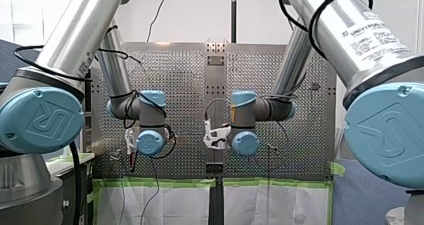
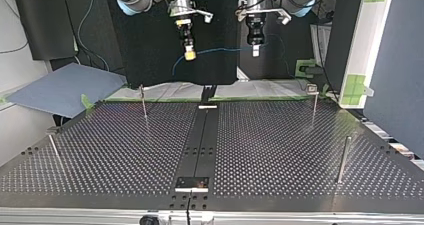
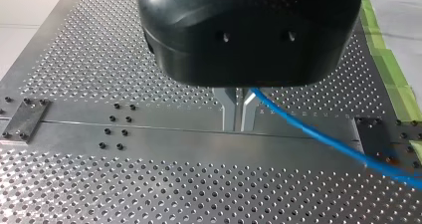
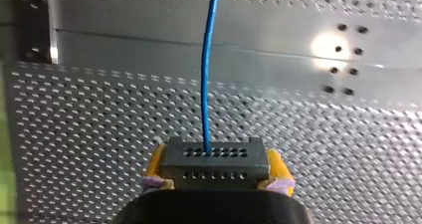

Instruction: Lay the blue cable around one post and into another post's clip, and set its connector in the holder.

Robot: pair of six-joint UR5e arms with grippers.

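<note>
Both grippers hold the blue cable (image 2: 225, 49) in the air, past the far edge of the perforated table (image 2: 280, 150) in the top view.

My right gripper (image 4: 215, 165) clamps the black connector (image 4: 214, 157) between its yellow pads (image 4: 276, 165). The connector's long axis lies across the pads, and its holed face points away from the gripper toward the table. The cable leaves that face straight ahead. My left gripper (image 3: 238, 125) has its metal fingers (image 3: 228, 109) pinched on the cable, which trails off to one side. Between the grippers the cable runs roughly level.
</note>
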